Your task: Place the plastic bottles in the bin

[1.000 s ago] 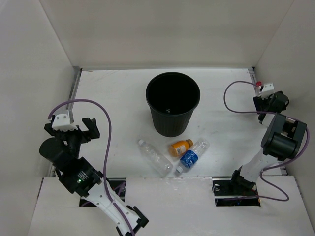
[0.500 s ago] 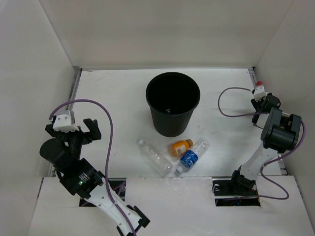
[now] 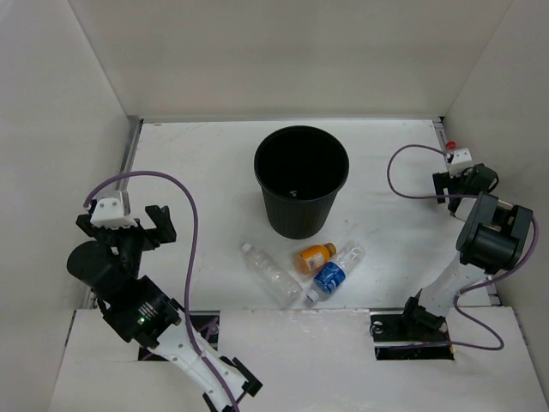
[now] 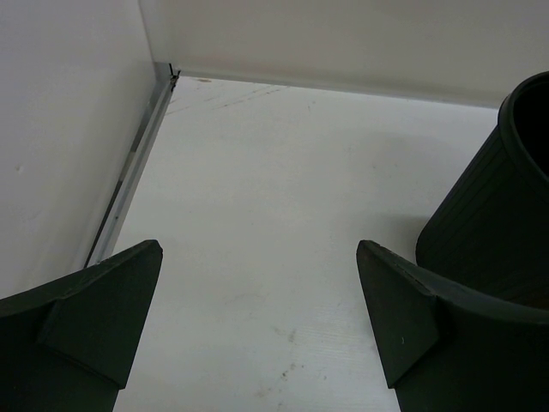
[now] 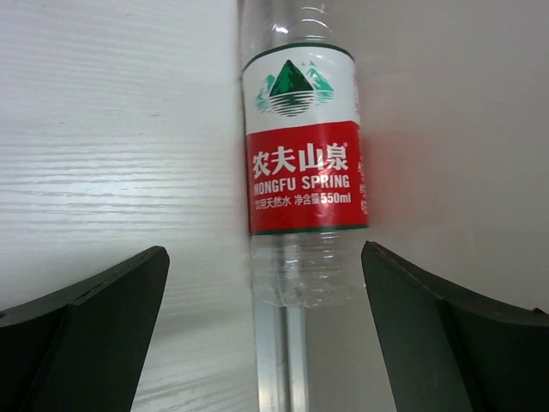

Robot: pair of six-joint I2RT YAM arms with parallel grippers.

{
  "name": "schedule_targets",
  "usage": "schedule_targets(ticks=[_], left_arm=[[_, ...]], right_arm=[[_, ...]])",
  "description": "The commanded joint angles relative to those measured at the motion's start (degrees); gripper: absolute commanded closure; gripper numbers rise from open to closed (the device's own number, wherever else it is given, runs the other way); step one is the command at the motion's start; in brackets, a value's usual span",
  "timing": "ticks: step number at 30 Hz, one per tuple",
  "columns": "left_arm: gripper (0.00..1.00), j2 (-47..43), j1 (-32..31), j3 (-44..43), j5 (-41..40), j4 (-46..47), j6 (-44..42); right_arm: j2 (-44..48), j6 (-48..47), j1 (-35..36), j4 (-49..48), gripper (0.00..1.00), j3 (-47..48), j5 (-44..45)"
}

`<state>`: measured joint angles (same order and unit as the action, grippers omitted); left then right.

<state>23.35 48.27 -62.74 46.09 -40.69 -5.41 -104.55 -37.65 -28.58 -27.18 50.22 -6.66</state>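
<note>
The right gripper [image 5: 264, 251] is spread wide and holds nothing, its two dark fingers [image 5: 94, 318] on either side of the red-label bottle [image 5: 304, 172], the right one close to its edge. That bottle lies along the rail [image 5: 283, 369] where the table [image 5: 111, 129] meets the right wall [image 5: 455, 112]. Its long axis runs straight away from the wrist camera, base end level with the fingertips and touching neither. From above, its red cap points to the far side of the table. The left gripper [image 4: 257, 249] hangs over bare table at the left side, jaws just as wide apart and empty, with the bin [image 3: 296, 216] off to its right. The bin stands upright at the middle of the table. Three bottles lie on their sides just in front of it. The white-capped bottle [image 3: 269, 274] lies on a slant, cap toward the far left. The orange bottle [image 3: 315, 257] and the blue-label bottle [image 3: 330, 276] lie side by side, both slanting from near left to far right. The blue-label one has its narrow end toward the near left.
</note>
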Motion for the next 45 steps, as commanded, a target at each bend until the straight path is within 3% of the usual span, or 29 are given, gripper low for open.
schedule_targets(ticks=[1, 11, 15, 22, 28, 38, 45], left_arm=[[0.0, 1.78, 0.47, -2.38, 1.73, 0.7, -0.48], [0.0, 1.87, 0.55, -2.39, 3.22, 0.7, -0.39], [0.0, 1.78, 0.38, -2.56, 3.48, 0.7, -0.39], [0.0, 2.31, 0.2, -3.62, 3.57, 0.35, -0.39], [0.0, 2.57, 0.82, -3.97, 5.33, 0.34, 0.05], [0.0, 2.66, 0.99, -5.2, 5.42, -0.45, 0.05], [0.0, 2.49, 1.08, -4.85, 5.42, -0.45, 0.14]], right_arm=[[3.74, 7.32, -2.58, 7.74, 0.0, 4.09, -10.21], [0.4, 6.01, -4.16, 10.13, 0.04, 8.06, -6.79], [0.05, 5.92, -5.04, 10.83, 0.11, 8.23, -7.67], [-1.53, 4.34, -6.88, 8.46, 0.05, 7.44, -6.17], [-2.23, 4.16, -7.33, 8.19, 0.14, 7.61, -6.97], [-4.25, 4.07, -7.15, 8.37, 0.41, 8.84, -6.61], [-2.51, 3.2, -6.28, 8.9, 0.79, 7.18, -6.18]])
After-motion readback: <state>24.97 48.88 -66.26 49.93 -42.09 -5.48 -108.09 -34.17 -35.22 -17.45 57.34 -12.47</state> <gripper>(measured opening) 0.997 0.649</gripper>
